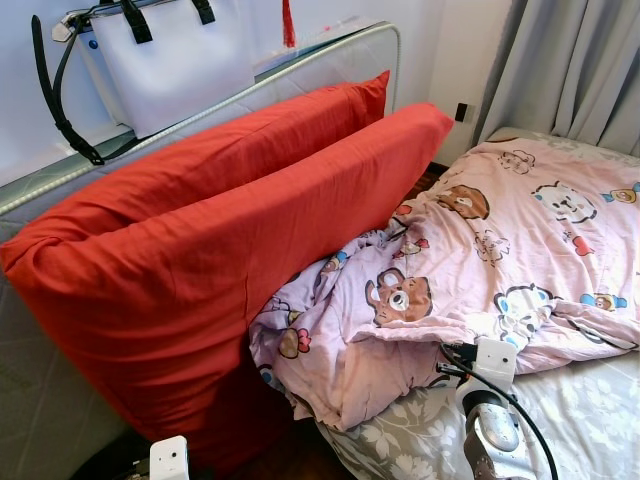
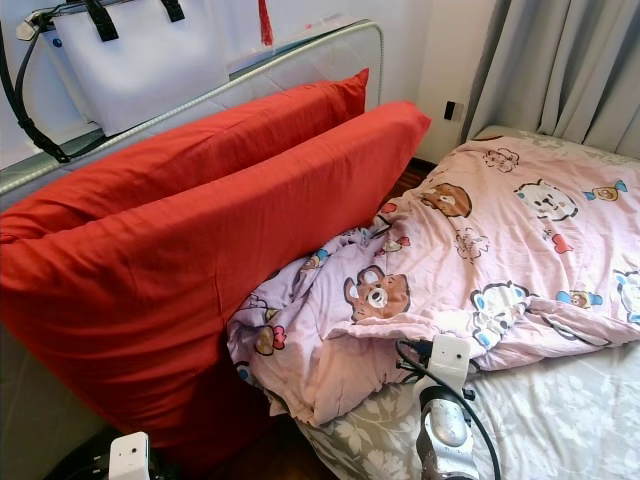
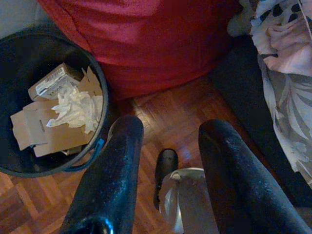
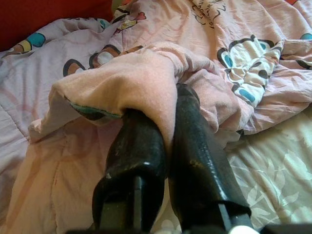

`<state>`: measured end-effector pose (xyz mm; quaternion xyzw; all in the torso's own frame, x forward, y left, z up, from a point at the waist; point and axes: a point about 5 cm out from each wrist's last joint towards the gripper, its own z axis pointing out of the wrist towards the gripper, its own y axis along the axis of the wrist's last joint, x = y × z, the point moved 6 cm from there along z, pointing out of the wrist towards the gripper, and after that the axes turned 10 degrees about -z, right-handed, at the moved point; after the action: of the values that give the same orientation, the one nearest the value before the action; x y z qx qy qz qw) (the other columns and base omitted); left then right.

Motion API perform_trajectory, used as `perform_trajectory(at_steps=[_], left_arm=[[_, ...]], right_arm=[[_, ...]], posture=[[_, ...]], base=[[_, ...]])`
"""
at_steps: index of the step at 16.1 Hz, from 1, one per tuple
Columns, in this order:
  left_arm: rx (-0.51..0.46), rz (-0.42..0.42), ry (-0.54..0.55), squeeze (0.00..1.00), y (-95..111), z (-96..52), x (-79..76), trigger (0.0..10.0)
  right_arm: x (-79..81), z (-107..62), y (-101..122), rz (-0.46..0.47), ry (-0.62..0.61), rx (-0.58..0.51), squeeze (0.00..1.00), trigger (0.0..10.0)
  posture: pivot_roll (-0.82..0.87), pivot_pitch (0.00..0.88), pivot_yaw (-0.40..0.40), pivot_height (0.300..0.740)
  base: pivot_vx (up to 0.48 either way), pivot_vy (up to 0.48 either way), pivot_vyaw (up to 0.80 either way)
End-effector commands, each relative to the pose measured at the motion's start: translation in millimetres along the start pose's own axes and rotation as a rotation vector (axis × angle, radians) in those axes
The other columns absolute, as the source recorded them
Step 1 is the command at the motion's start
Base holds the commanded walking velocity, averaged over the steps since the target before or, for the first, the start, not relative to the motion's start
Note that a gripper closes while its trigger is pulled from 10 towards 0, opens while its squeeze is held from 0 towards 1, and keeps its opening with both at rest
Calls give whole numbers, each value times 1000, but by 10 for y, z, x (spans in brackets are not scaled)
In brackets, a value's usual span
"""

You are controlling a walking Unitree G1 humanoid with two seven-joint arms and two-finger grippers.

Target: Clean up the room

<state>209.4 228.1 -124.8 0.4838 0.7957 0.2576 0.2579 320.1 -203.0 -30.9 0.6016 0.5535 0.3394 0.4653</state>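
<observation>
Fingers (image 4: pixel 190 146) of the right gripper (image 4: pixel 168 122) are pressed together on a fold of the pink cartoon-print quilt (image 1: pixel 520 240), the cloth caught between them at the quilt's near edge. From the head camera, that arm reaches in over the grey floral sheet (image 1: pixel 590 410), and the quilt lies rumpled across the bed up against a big folded red cushion (image 1: pixel 220 230) propped on an upright mattress. A white bag (image 1: pixel 170 60) with black straps hangs above it.

The left gripper (image 3: pixel 168 141) hangs low beside the bed with its fingers spread apart, holding nothing. Its wrist camera looks down on the parquet floor (image 3: pixel 165 112) and a black bin (image 3: pixel 100 141) holding cardboard (image 3: pixel 34 129) and crumpled tissue (image 3: pixel 75 107), standing just beside the red cushion.
</observation>
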Motion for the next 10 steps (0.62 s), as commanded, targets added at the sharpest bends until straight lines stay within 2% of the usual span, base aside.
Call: perform_trajectory(at_steps=[1, 10], left_arm=[[28, 15, 11, 0, -64, -18, 68, 10000], [29, 29, 2, 0, -72, -18, 42, 10000]], right_arm=[[41, -1, -5, 6, 6, 3, 0, 10000], [43, 0, -8, 8, 5, 6, 0, 10000]], posture=[[-32, 14, 35, 740], [-29, 17, 32, 740]], base=[[0, 0, 0], [0, 0, 0]])
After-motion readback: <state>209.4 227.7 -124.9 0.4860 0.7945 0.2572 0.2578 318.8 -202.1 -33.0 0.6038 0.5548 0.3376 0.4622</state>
